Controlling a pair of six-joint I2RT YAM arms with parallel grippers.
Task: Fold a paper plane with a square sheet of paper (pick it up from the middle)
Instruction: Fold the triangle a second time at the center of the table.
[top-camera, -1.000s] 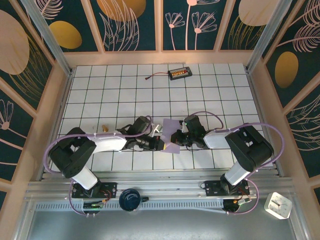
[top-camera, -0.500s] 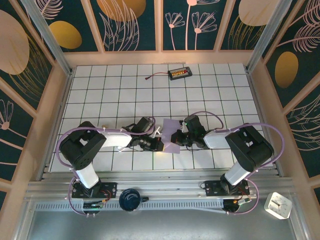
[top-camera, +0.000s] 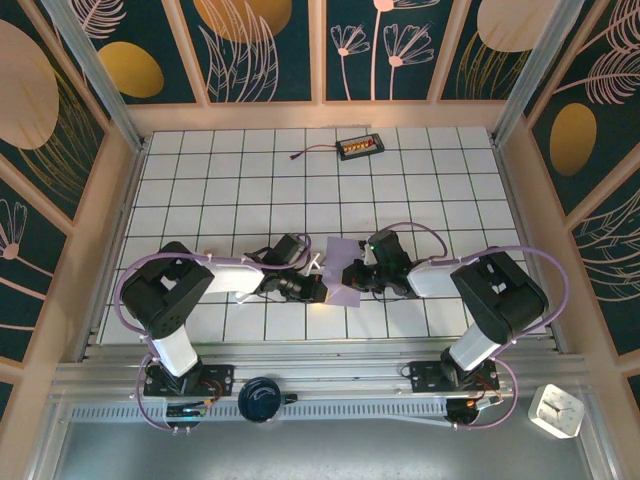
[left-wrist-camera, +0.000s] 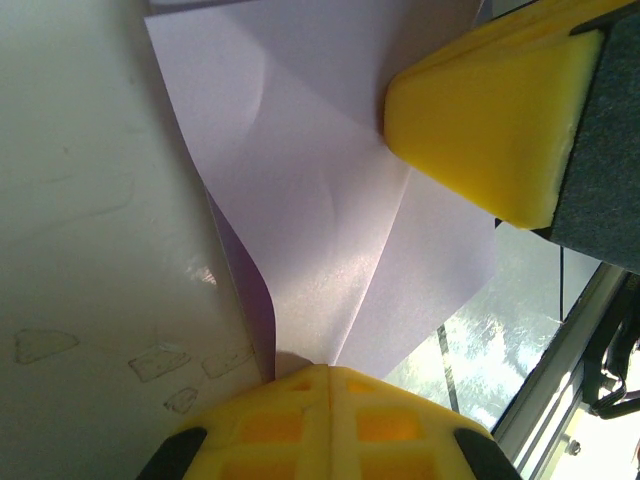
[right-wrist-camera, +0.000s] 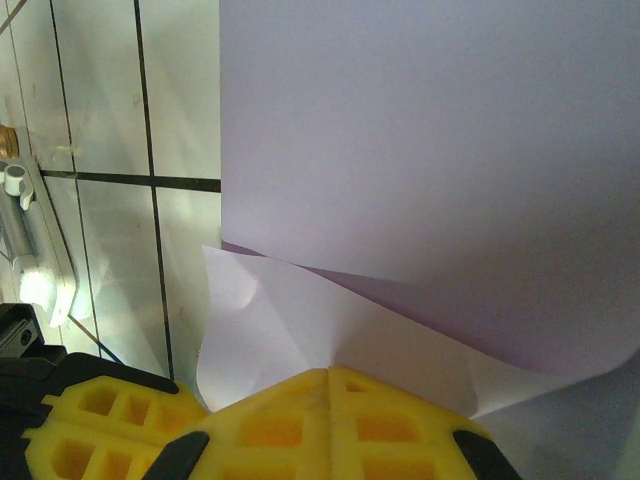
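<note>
Lavender sheet of paper (top-camera: 344, 262), partly folded, sits between the arms over the near middle of the table (top-camera: 240, 190), its length running front to back. Left gripper (left-wrist-camera: 325, 378) is clamped on its left edge and right gripper (right-wrist-camera: 328, 378) on a flap opposite, both equally close.

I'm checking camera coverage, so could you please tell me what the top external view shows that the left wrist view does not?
Top external: the tiled table and a small board with a red wire at its far edge. Left wrist: close up, creases in the square sheet of paper and the left claw shut on its edge. Both: that sheet, held by the left claw and the right claw.
</note>
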